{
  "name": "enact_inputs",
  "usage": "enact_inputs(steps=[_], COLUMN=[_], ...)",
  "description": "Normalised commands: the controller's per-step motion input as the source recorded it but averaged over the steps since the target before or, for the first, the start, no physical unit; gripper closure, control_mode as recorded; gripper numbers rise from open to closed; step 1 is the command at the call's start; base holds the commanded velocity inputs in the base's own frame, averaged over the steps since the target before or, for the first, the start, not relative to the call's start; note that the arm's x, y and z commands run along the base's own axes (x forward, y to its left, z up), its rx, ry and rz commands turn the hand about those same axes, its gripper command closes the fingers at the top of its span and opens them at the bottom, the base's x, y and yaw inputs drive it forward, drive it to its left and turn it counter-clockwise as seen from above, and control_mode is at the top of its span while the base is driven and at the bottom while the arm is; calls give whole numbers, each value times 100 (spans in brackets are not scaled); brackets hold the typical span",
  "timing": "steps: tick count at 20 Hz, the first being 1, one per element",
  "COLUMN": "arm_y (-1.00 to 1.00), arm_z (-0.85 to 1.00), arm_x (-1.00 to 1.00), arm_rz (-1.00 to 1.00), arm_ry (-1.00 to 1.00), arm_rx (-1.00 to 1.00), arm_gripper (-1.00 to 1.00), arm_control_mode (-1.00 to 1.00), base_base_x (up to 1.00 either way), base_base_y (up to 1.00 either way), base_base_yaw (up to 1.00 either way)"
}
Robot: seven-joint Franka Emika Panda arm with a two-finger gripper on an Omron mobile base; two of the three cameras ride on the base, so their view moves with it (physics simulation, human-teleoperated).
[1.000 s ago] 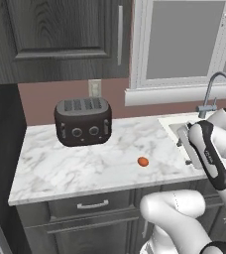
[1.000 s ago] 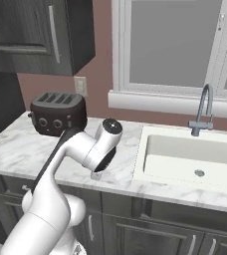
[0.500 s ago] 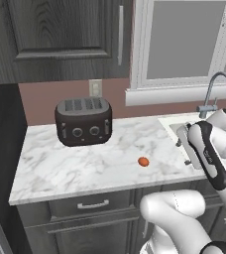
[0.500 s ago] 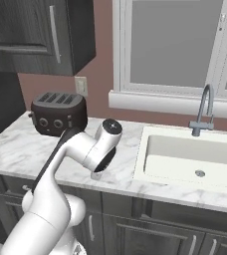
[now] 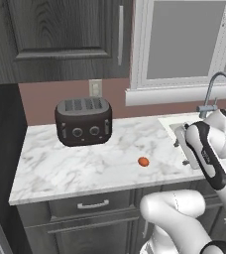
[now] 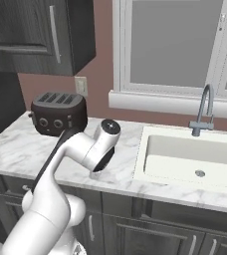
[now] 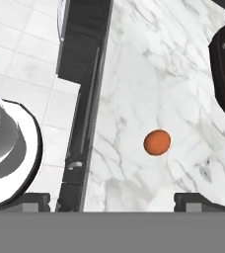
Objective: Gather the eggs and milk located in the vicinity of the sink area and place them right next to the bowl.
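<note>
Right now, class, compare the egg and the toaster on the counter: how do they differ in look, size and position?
The egg is a smooth orange-brown oval; the toaster is a dark boxy appliance with slots and knobs. The egg is far smaller than the toaster. The egg lies nearer the counter's front edge; the toaster stands back by the wall. Both rest on the marble counter, apart from each other.

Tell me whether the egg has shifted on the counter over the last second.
No. The egg lies at the same spot, right and in front of the toaster.
</note>
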Motion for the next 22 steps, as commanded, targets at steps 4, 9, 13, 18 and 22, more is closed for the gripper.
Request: enact_inputs(steps=[4, 9, 13, 18, 22], arm_y=[16, 20, 23, 24, 20], arm_z=[-15, -4, 0, -9, -15], arm_x=[19, 18, 22, 23, 27], arm_rz=[0, -1, -4, -4, -3], arm_ry=[1, 6, 11, 10, 10], arm_rx=[0, 4, 7, 8, 8], arm_gripper=[-100, -100, -100, -100, -100], arm_control_mode=[-100, -100, -100, -100, -100], base_base_x=[0, 0, 0, 0, 0], base_base_y=[0, 0, 0, 0, 0], base_base_yaw=[0, 0, 0, 0, 0])
